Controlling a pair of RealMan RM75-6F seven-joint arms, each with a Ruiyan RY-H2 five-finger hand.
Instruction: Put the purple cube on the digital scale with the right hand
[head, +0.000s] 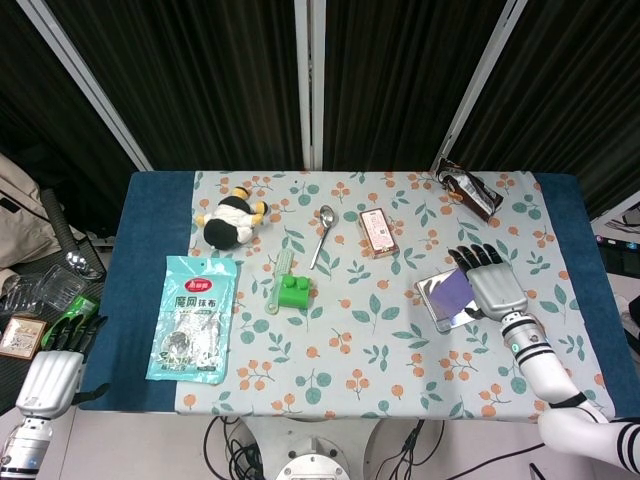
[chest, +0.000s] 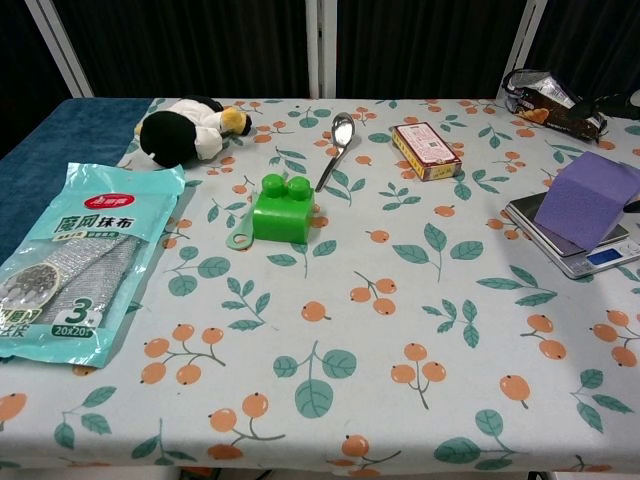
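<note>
The purple cube (head: 456, 292) lies tilted on the platform of the silver digital scale (head: 433, 297) at the table's right side. In the chest view the purple cube (chest: 585, 201) leans on the digital scale (chest: 566, 250), whose blue display faces the front. My right hand (head: 491, 283) sits just right of the cube with its dark fingers (head: 470, 257) spread and lifted off it; it holds nothing. The right hand's fingers (chest: 612, 100) show only at the chest view's right edge. My left hand (head: 55, 368) hangs open beyond the table's left front corner.
A green brick (head: 295, 291) on a pale green scoop, a spoon (head: 324, 232) and a small pink box (head: 379, 231) lie mid-table. A plush toy (head: 233, 220) and a teal cloth packet (head: 194, 317) are left. A snack bag (head: 467, 188) lies behind the scale.
</note>
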